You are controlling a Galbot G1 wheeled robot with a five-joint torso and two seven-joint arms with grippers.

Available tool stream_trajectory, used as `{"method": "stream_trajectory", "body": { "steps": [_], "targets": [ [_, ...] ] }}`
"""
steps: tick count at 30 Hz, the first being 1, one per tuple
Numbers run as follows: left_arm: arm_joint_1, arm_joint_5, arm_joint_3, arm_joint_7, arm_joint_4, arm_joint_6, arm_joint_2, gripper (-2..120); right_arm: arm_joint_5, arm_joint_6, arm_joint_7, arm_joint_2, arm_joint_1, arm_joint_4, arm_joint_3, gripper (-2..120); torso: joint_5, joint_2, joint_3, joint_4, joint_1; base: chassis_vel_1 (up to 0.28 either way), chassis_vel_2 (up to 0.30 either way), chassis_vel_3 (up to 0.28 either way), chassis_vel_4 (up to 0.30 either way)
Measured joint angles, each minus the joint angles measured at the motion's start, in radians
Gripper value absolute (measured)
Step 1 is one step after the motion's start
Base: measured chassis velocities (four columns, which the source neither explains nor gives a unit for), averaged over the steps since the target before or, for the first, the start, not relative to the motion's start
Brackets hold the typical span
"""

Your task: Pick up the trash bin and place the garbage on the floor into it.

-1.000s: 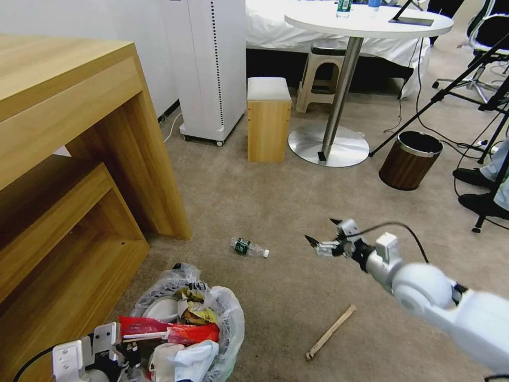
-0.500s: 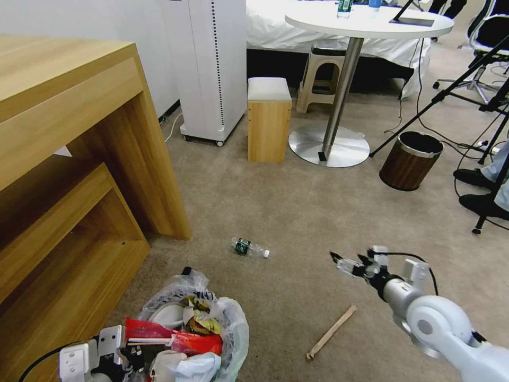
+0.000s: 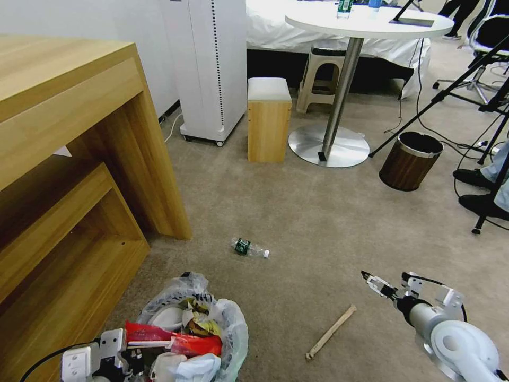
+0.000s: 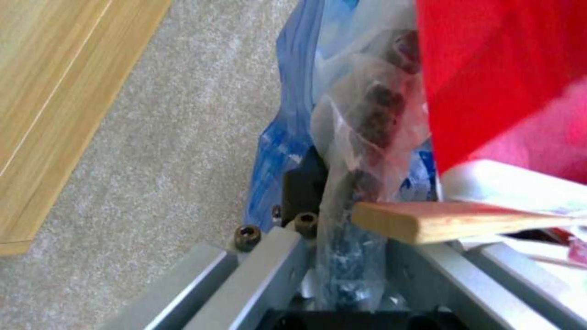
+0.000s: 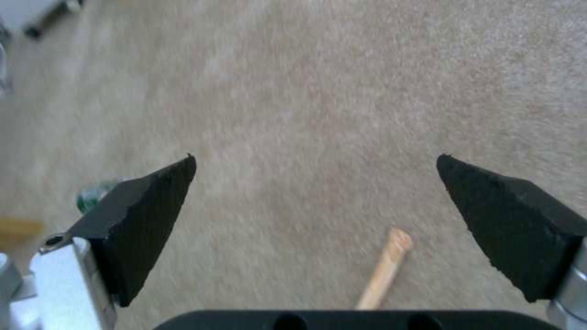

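The trash bin (image 3: 233, 323), lined with a crinkly whitish bag, sits low at the near left, stuffed with red wrappers, white paper and other litter. My left gripper (image 3: 119, 354) is shut on its near rim; in the left wrist view the fingers (image 4: 269, 261) pinch the bag and dark rim (image 4: 302, 183), beside a wooden strip (image 4: 440, 222) and a red wrapper (image 4: 489, 68). On the floor (image 3: 297, 212) lie a green-label bottle (image 3: 249, 247) and a wooden stick (image 3: 331, 331). My right gripper (image 3: 384, 278) hangs open just right of the stick, which shows between its fingertips (image 5: 153, 211) as the wooden stick (image 5: 382, 275).
A wooden desk (image 3: 69, 132) stands close on the left. Farther off are a white unit (image 3: 212, 69), a small wooden stool (image 3: 269, 119), a round table's base (image 3: 328, 146), a brown wood-look bin (image 3: 409, 160), tripod legs and a person's shoes (image 3: 477, 191) at the right.
My right arm has dropped and pulled back toward the near right, bringing the open gripper down close to the stick. The bin and left gripper shifted only slightly.
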Motion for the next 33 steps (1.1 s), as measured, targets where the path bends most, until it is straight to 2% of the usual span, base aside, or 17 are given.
{"method": "stream_trajectory", "body": {
  "steps": [3, 9, 16, 22, 24, 27, 33],
  "targets": [
    [-0.002, 0.001, 0.005, 0.001, 0.009, 0.000, -0.002, 0, 0.025, 0.003, -0.001, 0.036, 0.039, -0.031, 0.000, 100, -0.0003, 0.000, 0.000, 0.0003, 0.000, 0.000, 0.000, 0.000, 0.000],
    [0.008, 0.034, 0.019, 0.010, 0.019, 0.000, -0.024, 0, 0.036, 0.007, -0.043, 0.046, 0.107, -0.123, -0.029, 100, 0.0000, 0.000, 0.000, 0.0003, 0.000, 0.000, 0.000, 0.000, 0.000],
    [0.014, 0.042, 0.019, 0.012, 0.025, 0.000, -0.028, 0, 0.036, -0.004, -0.024, 0.055, 0.135, -0.176, -0.056, 100, -0.0005, 0.000, 0.000, 0.0003, 0.000, 0.000, 0.000, 0.000, 0.000],
    [0.019, 0.049, 0.018, 0.012, 0.026, 0.000, -0.031, 0, 0.031, -0.002, -0.013, 0.091, 0.161, -0.228, -0.082, 100, 0.0001, 0.000, 0.000, 0.0001, 0.000, 0.000, 0.000, 0.000, 0.000],
    [0.020, 0.051, 0.018, 0.012, 0.027, 0.000, -0.033, 0, 0.034, -0.002, -0.006, 0.108, 0.170, -0.241, -0.088, 100, -0.0002, 0.000, 0.000, 0.0002, 0.000, 0.000, 0.000, 0.000, 0.000],
    [0.021, 0.074, 0.029, 0.017, 0.033, 0.001, -0.049, 0, 0.079, -0.026, 0.045, 0.174, 0.201, -0.255, -0.094, 100, 0.0001, 0.000, 0.000, 0.0004, 0.000, 0.000, 0.000, 0.000, 0.000],
    [0.028, 0.094, 0.034, 0.023, 0.034, 0.002, -0.062, 0, 0.123, -0.088, 0.099, 0.213, 0.201, -0.233, -0.092, 100, -0.0003, 0.000, 0.000, 0.0003, 0.000, 0.000, 0.000, 0.000, 0.000]
  ]
}}
